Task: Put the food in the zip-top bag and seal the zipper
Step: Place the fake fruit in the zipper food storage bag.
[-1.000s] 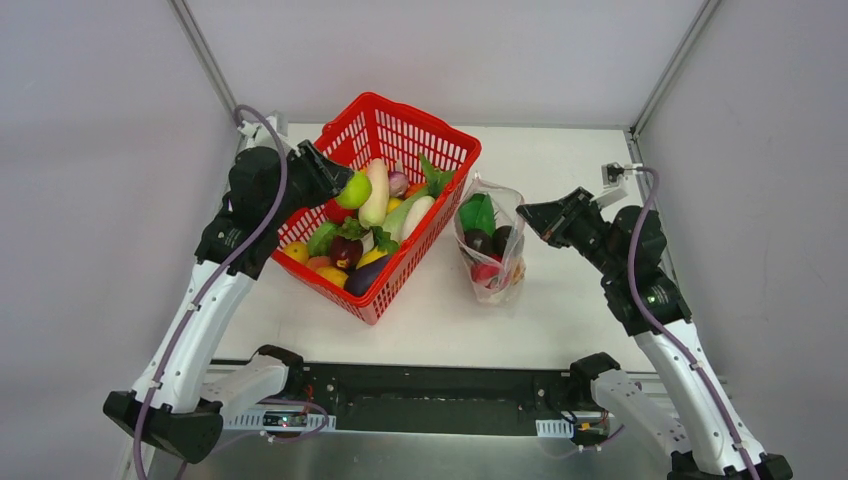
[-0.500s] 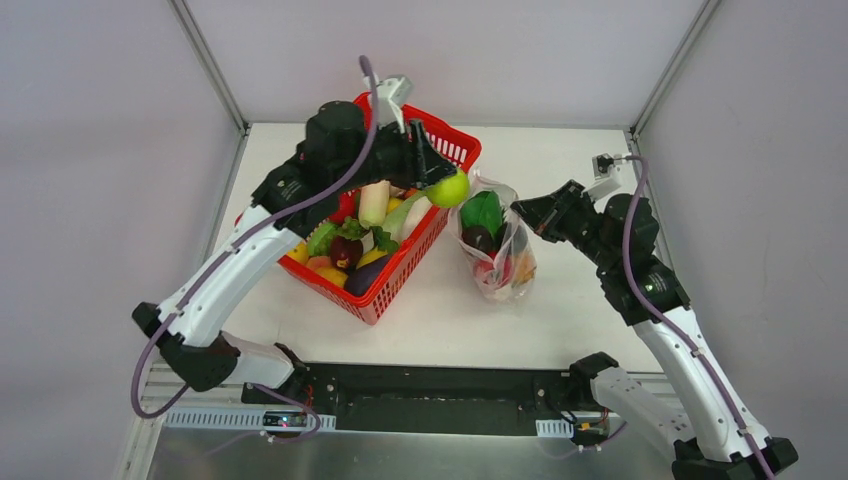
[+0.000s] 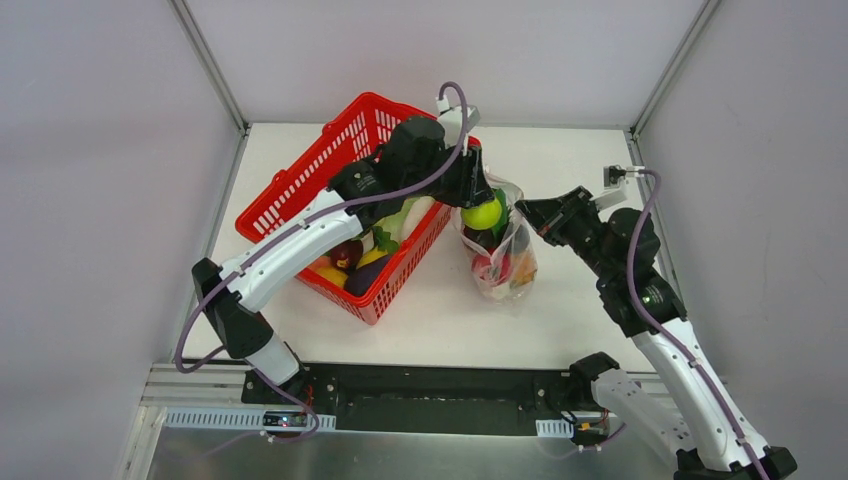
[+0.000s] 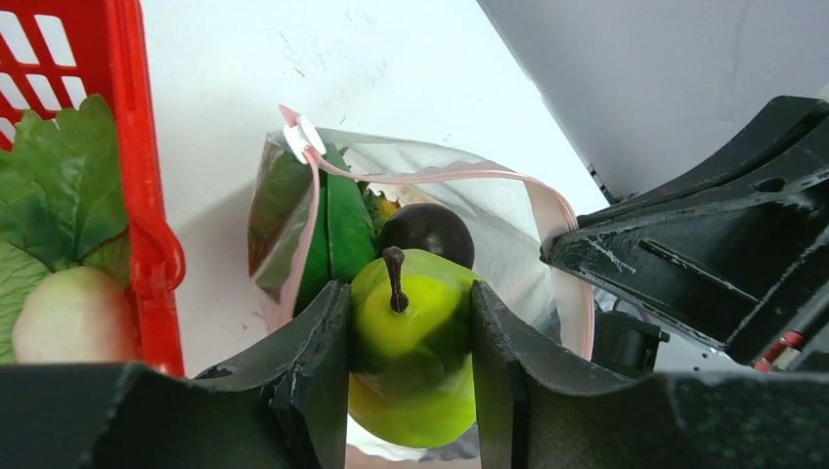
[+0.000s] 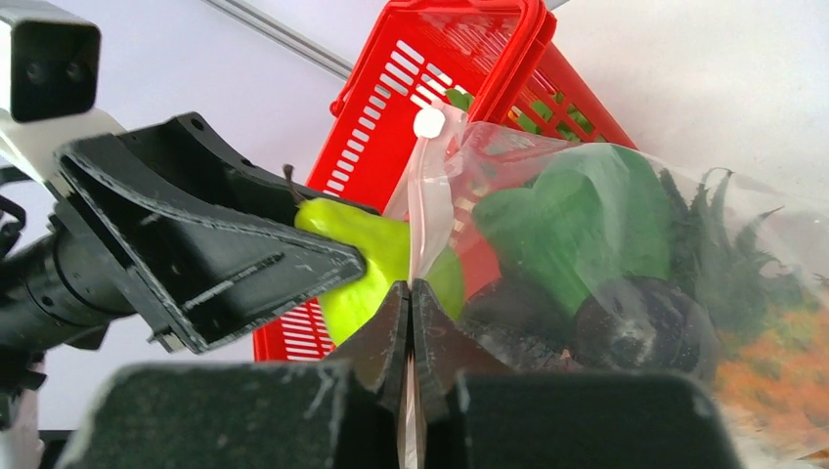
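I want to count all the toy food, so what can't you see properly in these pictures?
- Top view: the left arm covers much of the red basket, hiding some of its contents.
- Left wrist view: the green pear and left pincer block the lower part of the bag.
- Right wrist view: the orange piece inside the bag is blurred through plastic and cut off by the edge.

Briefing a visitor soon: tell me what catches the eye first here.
A green pear, clamped in the left end effector, hangs over the open mouth of the zip-top bag mid-table. The right end effector pinches the bag's rim; a red basket stands to its left.
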Controlling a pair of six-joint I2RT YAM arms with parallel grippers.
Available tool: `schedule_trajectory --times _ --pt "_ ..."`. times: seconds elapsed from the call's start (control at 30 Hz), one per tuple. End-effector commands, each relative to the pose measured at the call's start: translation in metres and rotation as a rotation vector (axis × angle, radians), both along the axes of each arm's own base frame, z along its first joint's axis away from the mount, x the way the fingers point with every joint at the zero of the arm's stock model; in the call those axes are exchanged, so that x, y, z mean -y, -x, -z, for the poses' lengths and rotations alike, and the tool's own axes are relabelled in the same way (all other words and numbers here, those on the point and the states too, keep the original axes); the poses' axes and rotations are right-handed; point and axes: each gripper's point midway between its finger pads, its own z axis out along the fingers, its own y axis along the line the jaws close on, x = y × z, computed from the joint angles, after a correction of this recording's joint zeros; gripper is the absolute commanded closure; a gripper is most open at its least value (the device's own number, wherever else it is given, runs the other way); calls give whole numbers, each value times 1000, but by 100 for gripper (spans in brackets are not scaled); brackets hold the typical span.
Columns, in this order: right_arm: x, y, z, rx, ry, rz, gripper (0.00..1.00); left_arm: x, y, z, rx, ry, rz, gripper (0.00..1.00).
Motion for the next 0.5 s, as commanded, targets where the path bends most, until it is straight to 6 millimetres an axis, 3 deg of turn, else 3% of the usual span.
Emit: schedule_trajectory --times 0.0,0.27,0.47 --pt "2 0 -34 92 -117 24 100 10 -10 -19 120 24 -66 96" --pt "9 -6 -40 81 -261 96 100 26 -21 -11 133 73 -184 77" --pt "18 -9 -41 85 -290 149 100 42 -23 16 90 28 -187 46"
